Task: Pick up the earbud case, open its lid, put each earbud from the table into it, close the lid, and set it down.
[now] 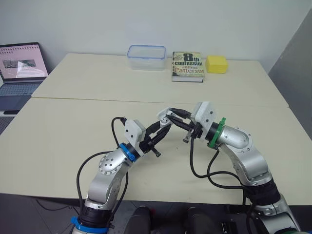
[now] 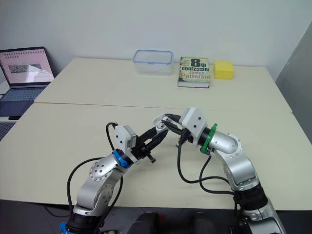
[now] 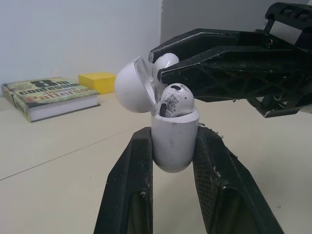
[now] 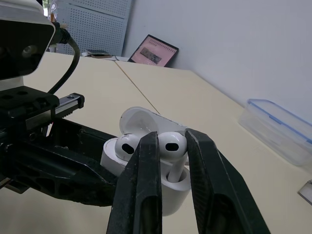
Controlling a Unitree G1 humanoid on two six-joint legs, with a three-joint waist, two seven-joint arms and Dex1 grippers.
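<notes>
My left fingers [image 3: 127,190] were clamped on the earbud case [image 3: 173,141], held above the table [image 1: 73,122] with its lid [image 3: 127,87] open. My right fingers [image 4: 142,185] pinched an earbud [image 4: 173,143] seated partly in the case, beside a second earbud [image 4: 127,145].

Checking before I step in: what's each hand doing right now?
Left hand: closed on the earbud case, lid open.
Right hand: closed on an earbud, at the open case.
</notes>
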